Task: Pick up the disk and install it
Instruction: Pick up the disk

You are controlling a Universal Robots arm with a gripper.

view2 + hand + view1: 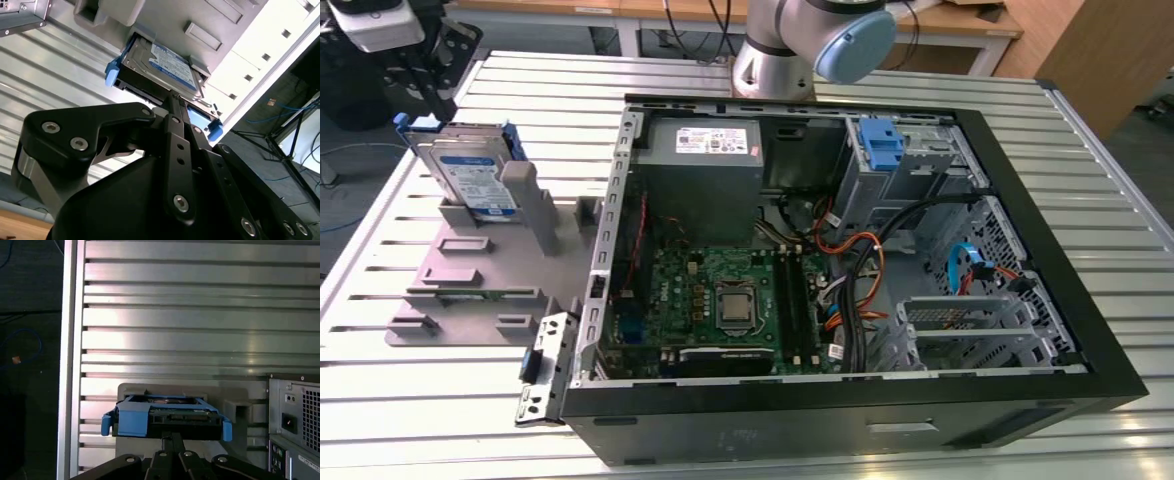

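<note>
**Exterior view.** An opened computer case point(854, 405) lay on its side on the slatted metal worktop point(440, 410), with the side panel off so that the boards and bays faced upward. A grey stand point(480, 270) sat beside the case, on the exterior view's left. The disk point(470, 175) stood on edge in a slot at the far end of that stand, leaning slightly. In my judgement this upright seating served to offer the top edge to a pick from above. The hand point(434, 100) hung directly over that top edge, at or very near the blue frame. Inside the case, at the far right, a bare blue bracket point(883, 145) stood in the drive cage, with the grey power supply point(707, 140) further along the far wall. The disk was outside the case, so it had not yet been installed.

**Second wrist view.** The hand point(172, 97) pointed at the narrow edge of the disk point(165, 62), about midway between the two ends of the blue frame. Contact looked likely but could not be confirmed.

**First wrist view.** The hand point(170, 440) was lined up with the middle of the connector edge of the disk point(170, 416). The disk sat in the stand point(235, 407), with a corner of the case point(295, 415) near by. Whether the hand was clenched or released could not be told.
</note>
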